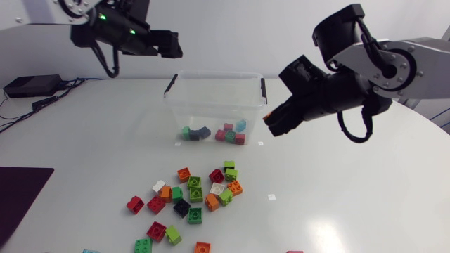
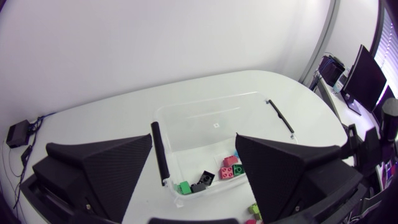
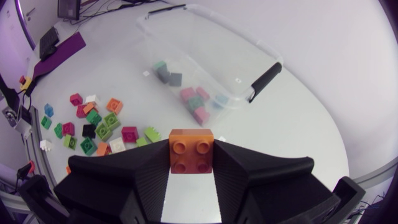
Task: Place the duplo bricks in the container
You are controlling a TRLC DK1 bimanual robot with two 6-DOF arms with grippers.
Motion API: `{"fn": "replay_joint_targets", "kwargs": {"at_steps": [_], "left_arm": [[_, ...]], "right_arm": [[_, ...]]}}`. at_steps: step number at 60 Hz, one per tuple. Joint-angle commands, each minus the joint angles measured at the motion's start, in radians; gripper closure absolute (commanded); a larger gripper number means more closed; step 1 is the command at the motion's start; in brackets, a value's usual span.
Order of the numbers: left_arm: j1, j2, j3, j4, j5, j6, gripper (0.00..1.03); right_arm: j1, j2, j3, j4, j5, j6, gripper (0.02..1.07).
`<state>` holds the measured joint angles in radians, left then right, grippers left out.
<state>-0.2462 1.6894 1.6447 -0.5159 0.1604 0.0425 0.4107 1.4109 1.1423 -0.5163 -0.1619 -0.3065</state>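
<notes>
While our right gripper (image 3: 191,163) stands closed on an orange brick (image 3: 191,149), we list outward from it. Item one, the orange brick: four studs, pinched by two opposite side walls between the fingers, studs toward the wrist camera, carried in the air close to one short end of the container (image 1: 214,76) and not yet over its opening. Handling, as we judge it: light, rigid plastic, smooth-walled and so apt to slip if gripped by a corner. It is sturdy enough to be dropped from low over the opening, though it may bounce. The best hold is on flat, parallel walls, as here, never across the studs. Item two, the loose bricks (image 1: 193,197): a scatter on the table (image 1: 351,197) in red, green, orange, white and black, some touching, some standing alone. We judge the lone ones easier to take, since packed neighbours leave no room for a finger. Item three, the container: clear, open-topped, a black handle at each short end, with a handful of bricks (image 1: 214,132) on its floor in green, dark, pink and pale blue. It is probably light and liable to slide if knocked. Item four, our left gripper (image 2: 194,142): fingers spread wide with nothing between them, hanging high over the container and looking down into it.
</notes>
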Motion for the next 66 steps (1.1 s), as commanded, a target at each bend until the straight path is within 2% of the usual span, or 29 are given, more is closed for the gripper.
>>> {"fn": "replay_joint_targets", "kwargs": {"at_steps": [1,15,36,46,60,64,66], "left_arm": [[0.015,-0.106,-0.08,-0.036,0.01,0.062,0.06],[0.044,-0.313,-0.326,-0.093,0.011,0.203,0.06],[0.068,-0.436,-0.528,-0.187,0.019,0.347,0.06],[0.068,-0.444,-0.608,-0.239,0.019,0.378,0.07],[0.076,-0.445,-0.72,-0.256,0.011,0.381,0.07],[0.093,-0.439,-0.744,-0.271,-0.005,0.384,0.07],[0.094,-0.435,-0.755,-0.285,-0.024,0.39,0.07]], "right_arm": [[-0.003,0.054,0.068,0.025,-0.008,0.043,0.85],[0.005,0.157,0.209,0.081,0.007,0.083,0.85],[0.027,0.321,0.395,0.116,0.021,0.109,0.85],[0.042,0.388,0.445,0.145,0.042,0.115,0.85],[0.053,0.5,0.531,0.182,0.073,0.115,0.84],[0.056,0.537,0.57,0.182,0.088,0.115,0.83],[0.059,0.554,0.59,0.183,0.102,0.113,0.79]]}}
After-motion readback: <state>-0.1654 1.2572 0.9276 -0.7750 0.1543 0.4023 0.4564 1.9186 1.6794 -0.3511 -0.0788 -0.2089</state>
